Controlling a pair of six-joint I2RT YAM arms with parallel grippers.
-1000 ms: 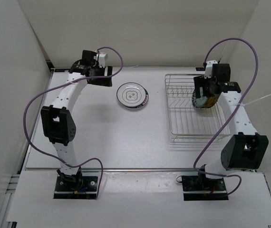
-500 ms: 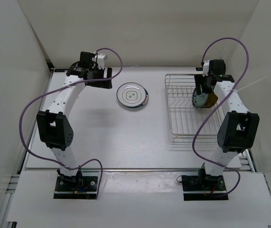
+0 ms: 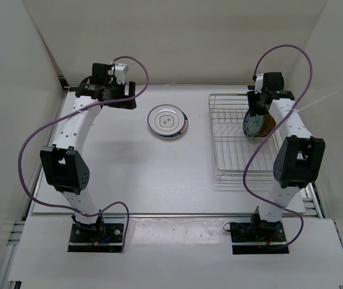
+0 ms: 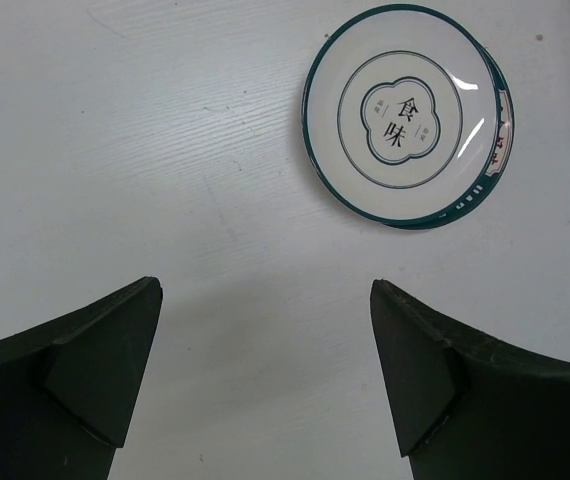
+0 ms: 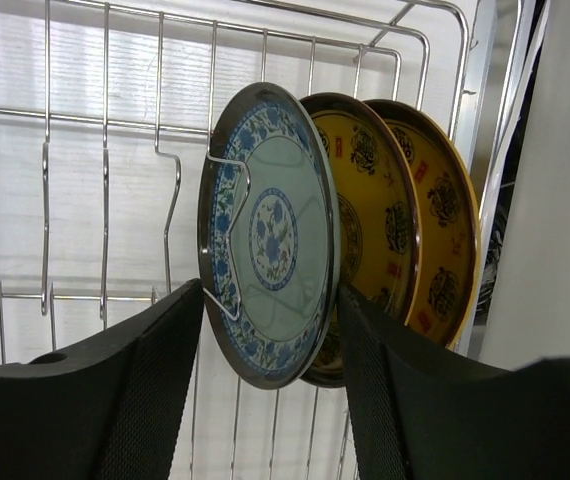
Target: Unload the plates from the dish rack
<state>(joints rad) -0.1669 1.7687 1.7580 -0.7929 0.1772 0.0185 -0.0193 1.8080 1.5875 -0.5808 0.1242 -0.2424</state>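
My left gripper (image 4: pixel 265 290) hangs over the far left of the table (image 4: pixel 115 150), its 2 matte black, wedge-shaped fingers (image 4: pixel 95 360) spread wide with nothing between them. The table is a smooth, pale sheet with faint scuffs, boxed in by plain white walls (image 3: pixel 177 42) on 3 sides. To the right, well apart from that gripper, a round glossy white plate (image 4: pixel 402 115) lies flat on the table. It has a dark teal rim, a thin inner ring and a 4-lobed outline around dark characters. A second rim with red marks peeks out under its right edge, so it rests on another plate. Further right stands the dish rack (image 3: pixel 231 156), thin silver wire bent into upright slot loops and raised sides. 3 plates stand on edge close together toward its far right. They are a blue-patterned plate (image 5: pixel 270 230) with a shiny pale centre, then 2 glossy gold plates (image 5: pixel 440 240) with dark rims and reddish motifs. A slot wire crosses the patterned plate's face. My right gripper (image 5: pixel 270 290) straddles that plate's edge, 1 ribbed black finger on each side. The right finger sits in the gap before the first gold plate. I cannot tell whether they pinch it. A white wall panel (image 5: pixel 565 200) stands just beyond the rack.
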